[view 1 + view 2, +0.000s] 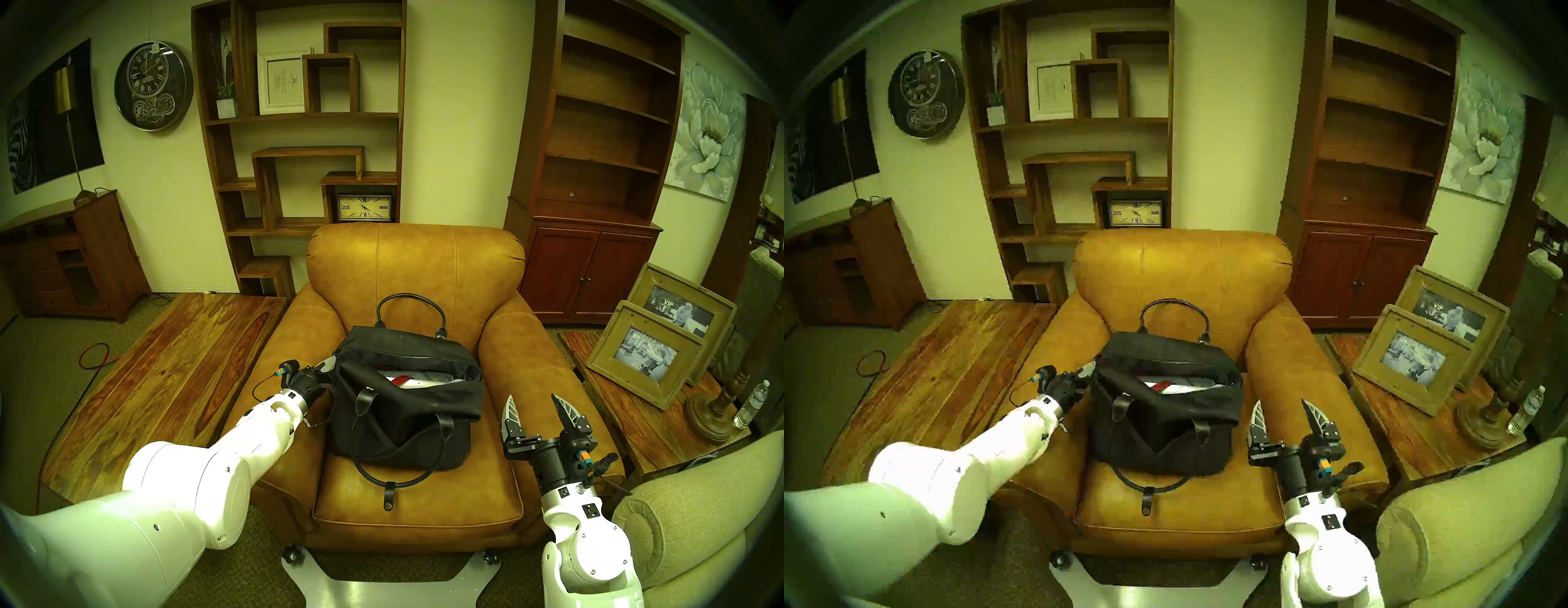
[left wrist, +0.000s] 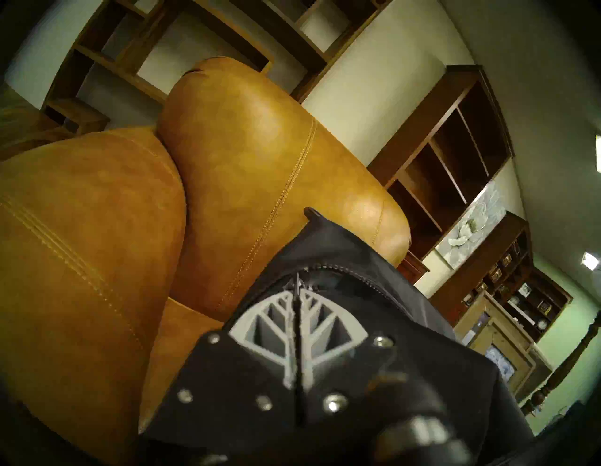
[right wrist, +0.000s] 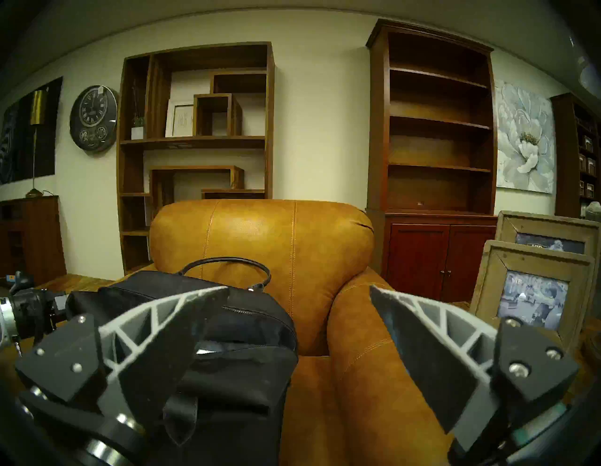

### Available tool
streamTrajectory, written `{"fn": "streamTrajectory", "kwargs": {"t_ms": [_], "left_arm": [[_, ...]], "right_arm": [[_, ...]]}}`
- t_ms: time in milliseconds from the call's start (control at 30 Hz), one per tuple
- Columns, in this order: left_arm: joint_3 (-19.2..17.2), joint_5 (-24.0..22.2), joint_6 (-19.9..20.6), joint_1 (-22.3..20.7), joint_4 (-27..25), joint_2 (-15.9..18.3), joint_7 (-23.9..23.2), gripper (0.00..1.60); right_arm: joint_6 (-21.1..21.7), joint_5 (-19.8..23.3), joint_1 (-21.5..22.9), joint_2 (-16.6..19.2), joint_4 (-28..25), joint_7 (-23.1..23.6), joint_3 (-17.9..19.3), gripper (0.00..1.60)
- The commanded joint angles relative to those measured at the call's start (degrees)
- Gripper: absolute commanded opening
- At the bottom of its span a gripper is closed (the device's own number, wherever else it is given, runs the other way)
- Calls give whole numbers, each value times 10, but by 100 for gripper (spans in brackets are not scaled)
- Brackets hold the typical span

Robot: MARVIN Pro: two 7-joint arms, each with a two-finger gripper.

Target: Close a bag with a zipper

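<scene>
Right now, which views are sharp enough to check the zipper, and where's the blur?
Left wrist: zipper fairly sharp, left pincer base blurred up close. Head views: bag dim, green-tinted, edges bent. Right wrist: right pincer soft, hiding part of the bag.

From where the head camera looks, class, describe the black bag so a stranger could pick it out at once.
Find the tan leather armchair in the middle of the room. On its seat cushion sits the bag, boxy black fabric with thin looped handles. It is the only thing on the seat, its zipper gapes over pale contents, and the left gripper has its fingers shut at its left end.
</scene>
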Motion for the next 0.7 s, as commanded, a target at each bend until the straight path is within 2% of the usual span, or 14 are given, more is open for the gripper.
{"fn": "streamTrajectory", "kwargs": {"t_ms": [0, 233, 667], "left_arm": [[9, 9, -12, -23, -34, 4, -24, 0], [14, 10, -14, -25, -49, -6, -38, 0], [50, 49, -13, -43, -83, -20, -41, 0]], "right_arm": [[-3, 1, 2, 0, -11, 0, 0, 160], [-3, 1, 3, 0, -10, 0, 0, 160], [-3, 1, 4, 0, -8, 0, 0, 160]]}}
